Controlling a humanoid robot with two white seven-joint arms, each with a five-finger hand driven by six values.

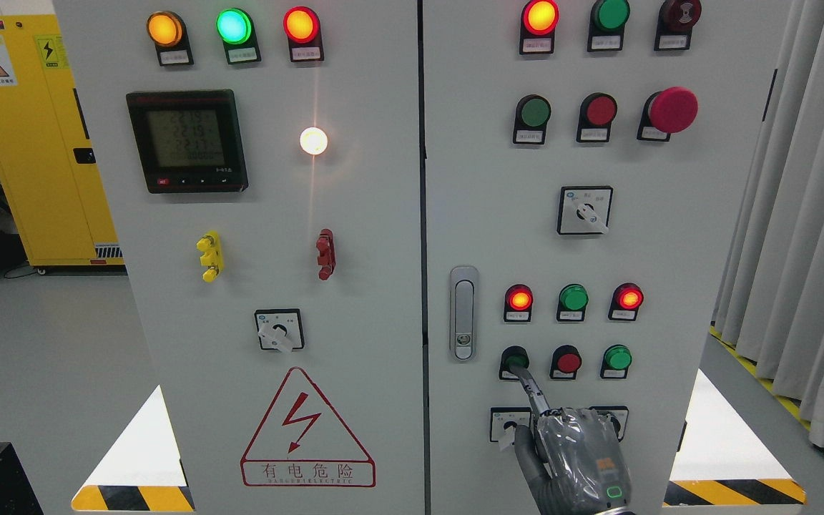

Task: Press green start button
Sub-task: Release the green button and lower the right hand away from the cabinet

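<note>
Round dark-green button (514, 355), unlit, sits at eleven o'clock from the right robot hand (580, 458), whose one extended finger (530, 386) touches it, others curled

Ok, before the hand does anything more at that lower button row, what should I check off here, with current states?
1. Right hand in view, arm entering bottom right: ok.
2. Extended index finger reaches the dark green round push button: ok.
3. Actual press depth on it: cannot tell.
4. Finger clear of the neighbouring red round push button: ok.
5. Green round indicator lamp above lit: not ok, looks dark.
6. Left hand in view: not ok.
</note>
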